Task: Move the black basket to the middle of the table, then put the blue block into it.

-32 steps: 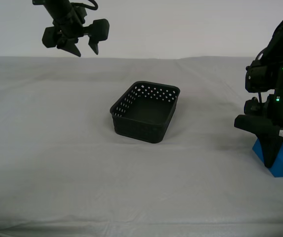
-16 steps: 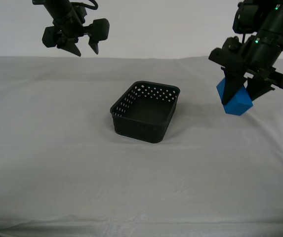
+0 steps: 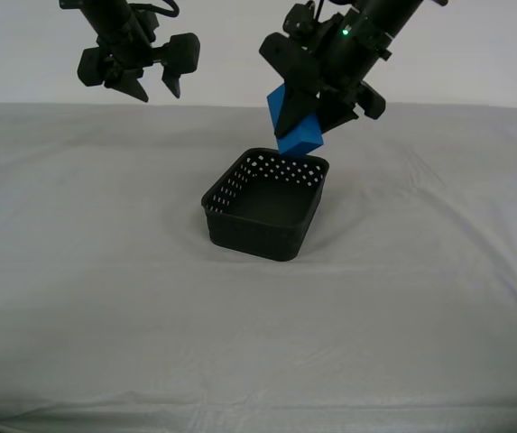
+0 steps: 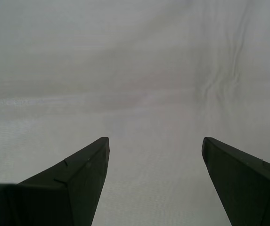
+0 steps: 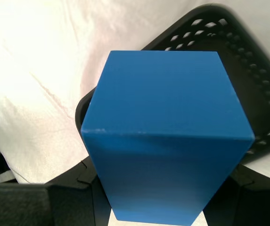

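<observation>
The black basket [image 3: 265, 203] stands near the middle of the table [image 3: 105, 289]. My first gripper [image 3: 307, 119] is shut on the blue block [image 3: 296, 131] and holds it tilted in the air, just above the basket's far rim. In the first wrist view the block [image 5: 167, 132] fills the middle, with the basket [image 5: 250, 70] below and beyond it. My second gripper [image 3: 157, 94] hangs open and empty high over the far part of the table, on the exterior view's left. Its wrist view shows its open gripper [image 4: 154, 139] over bare cloth.
The table's light grey-white cloth [image 4: 149, 70] is slightly wrinkled. The table's front edge runs along the bottom of the exterior view. Nothing else stands on the table in view.
My first gripper lifted the blue block off the table at the exterior view's right and carried it leftward to above the basket's far rim. The second arm and basket have not moved.
</observation>
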`<state>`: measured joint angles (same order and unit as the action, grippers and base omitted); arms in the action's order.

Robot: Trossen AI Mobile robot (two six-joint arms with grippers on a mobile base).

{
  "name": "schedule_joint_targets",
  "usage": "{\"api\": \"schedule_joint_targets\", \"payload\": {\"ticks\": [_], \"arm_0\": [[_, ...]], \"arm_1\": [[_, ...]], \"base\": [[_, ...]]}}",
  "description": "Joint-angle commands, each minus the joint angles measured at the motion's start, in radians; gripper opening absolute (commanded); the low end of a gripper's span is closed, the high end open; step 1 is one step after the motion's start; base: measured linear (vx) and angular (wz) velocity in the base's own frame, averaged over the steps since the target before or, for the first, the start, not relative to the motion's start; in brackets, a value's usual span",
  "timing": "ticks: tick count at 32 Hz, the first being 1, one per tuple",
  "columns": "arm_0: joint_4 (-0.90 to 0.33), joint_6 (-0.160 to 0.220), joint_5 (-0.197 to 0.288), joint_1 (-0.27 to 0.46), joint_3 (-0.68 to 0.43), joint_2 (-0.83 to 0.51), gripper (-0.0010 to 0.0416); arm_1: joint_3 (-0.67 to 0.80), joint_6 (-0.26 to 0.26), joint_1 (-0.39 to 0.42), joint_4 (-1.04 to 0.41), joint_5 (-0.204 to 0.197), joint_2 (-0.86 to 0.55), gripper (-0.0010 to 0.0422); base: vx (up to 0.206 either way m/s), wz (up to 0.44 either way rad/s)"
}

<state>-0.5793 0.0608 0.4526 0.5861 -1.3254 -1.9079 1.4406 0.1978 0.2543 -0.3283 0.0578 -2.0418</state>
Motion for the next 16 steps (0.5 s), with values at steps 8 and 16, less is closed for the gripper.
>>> {"api": "schedule_joint_targets", "payload": {"ticks": [8,16], "arm_0": [[0.153,-0.001,0.0,0.026,-0.003,-0.065,0.0004],[0.176,0.011,-0.001,0.031,-0.003,-0.066,0.0221]], "arm_1": [[0.001,-0.004,0.0,0.003,0.002,0.0,0.027],[0.001,-0.004,0.0,0.003,0.002,0.0,0.027]], "base": [[0.0,0.0],[0.0,0.0]]}}
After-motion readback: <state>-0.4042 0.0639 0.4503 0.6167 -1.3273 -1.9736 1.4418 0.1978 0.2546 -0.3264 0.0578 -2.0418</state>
